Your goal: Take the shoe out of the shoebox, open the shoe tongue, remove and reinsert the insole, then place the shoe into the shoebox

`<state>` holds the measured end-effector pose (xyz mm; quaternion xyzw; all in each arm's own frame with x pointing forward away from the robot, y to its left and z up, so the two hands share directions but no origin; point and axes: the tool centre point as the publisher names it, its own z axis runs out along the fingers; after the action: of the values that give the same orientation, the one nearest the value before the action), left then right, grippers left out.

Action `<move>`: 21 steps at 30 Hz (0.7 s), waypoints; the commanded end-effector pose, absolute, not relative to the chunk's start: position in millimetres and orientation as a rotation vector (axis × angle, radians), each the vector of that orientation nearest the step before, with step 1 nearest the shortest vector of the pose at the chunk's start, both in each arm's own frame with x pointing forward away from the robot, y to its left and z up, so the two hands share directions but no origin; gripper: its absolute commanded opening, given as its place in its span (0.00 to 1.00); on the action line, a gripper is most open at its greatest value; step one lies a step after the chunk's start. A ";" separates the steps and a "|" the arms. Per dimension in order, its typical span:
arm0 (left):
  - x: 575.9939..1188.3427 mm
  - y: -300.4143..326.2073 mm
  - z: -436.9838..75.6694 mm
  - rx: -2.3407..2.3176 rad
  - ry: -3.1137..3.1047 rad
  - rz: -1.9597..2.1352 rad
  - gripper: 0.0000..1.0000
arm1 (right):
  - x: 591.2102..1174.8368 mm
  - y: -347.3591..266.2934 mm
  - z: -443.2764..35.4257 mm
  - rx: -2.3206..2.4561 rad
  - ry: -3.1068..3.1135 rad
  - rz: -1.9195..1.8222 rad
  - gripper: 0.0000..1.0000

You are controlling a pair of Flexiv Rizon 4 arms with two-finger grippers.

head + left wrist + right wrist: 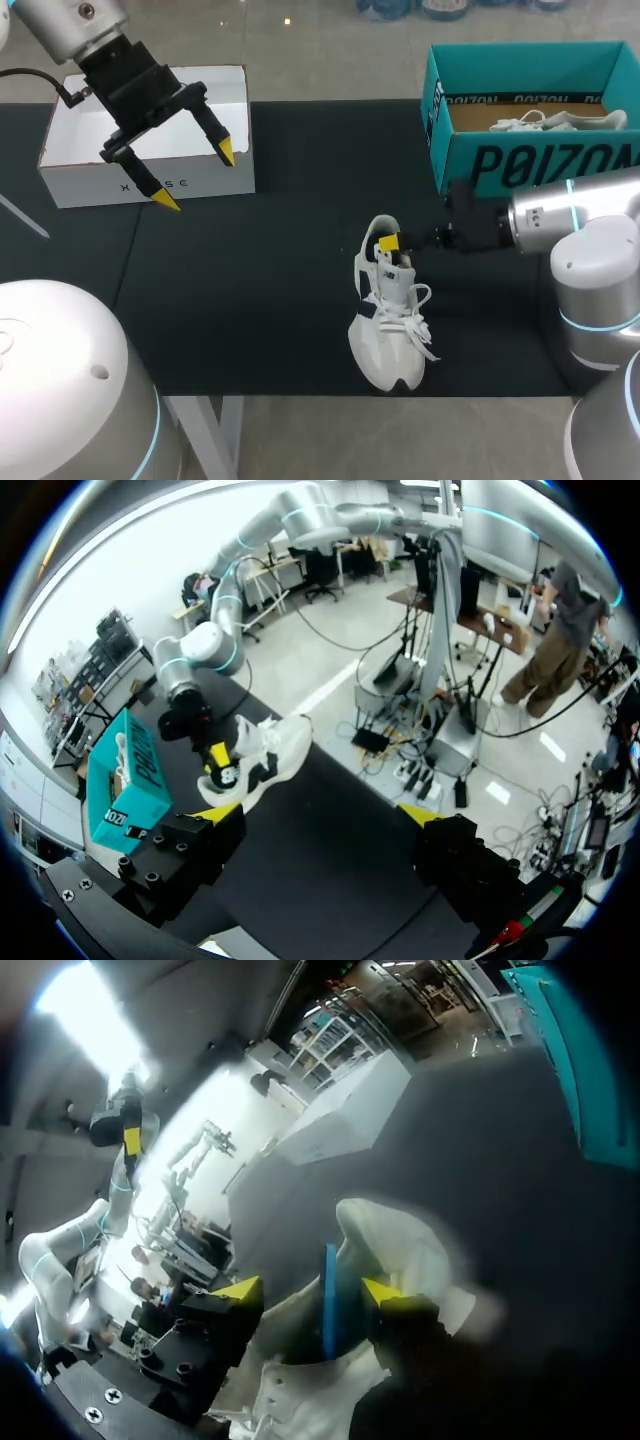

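Silver arms (585, 215) with blue light rings (571, 195), black wrists (one thin cable (62, 88)), yellow-tipped fingers (227, 150).

Head view: soft, even light from overhead. The white shoe (388, 330) stands out bright on the matte black mat (250, 300), with little shadow. Left wrist view: bright and evenly lit ahead of the left gripper (318, 813), with straight lines bowing toward the rim. Right wrist view: dim around the right gripper (312, 1290), where the shoe is blurred. Harsh white glare shows far ahead.

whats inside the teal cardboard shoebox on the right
A white lace-up sneaker lies inside the teal cardboard shoebox on its brown floor. The box's near wall covers the sneaker's lower part and the rest of the floor.
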<state>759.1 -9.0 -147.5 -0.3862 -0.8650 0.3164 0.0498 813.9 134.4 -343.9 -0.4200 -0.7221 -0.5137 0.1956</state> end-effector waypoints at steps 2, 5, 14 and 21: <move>759.8 -9.0 -147.4 -1.176 -2.634 0.959 1.00 | 823.0 133.3 -331.8 -1.173 -2.043 -1.456 1.00; 759.8 -9.0 -147.4 -1.176 -2.634 0.959 1.00 | 829.9 130.6 -326.1 -1.187 -2.079 -1.467 1.00; 759.8 -9.0 -147.4 -1.176 -2.634 0.959 1.00 | 825.7 117.5 -304.5 -1.303 -2.168 -1.433 1.00; 759.8 -9.0 -147.4 -1.176 -2.634 0.959 1.00 | 807.7 120.7 -289.1 -1.529 -2.306 -1.218 1.00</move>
<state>759.2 -9.1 -147.5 -0.3862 -0.8650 0.3164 0.0498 818.7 117.5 -306.0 -0.4585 -0.7407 -0.4758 0.1219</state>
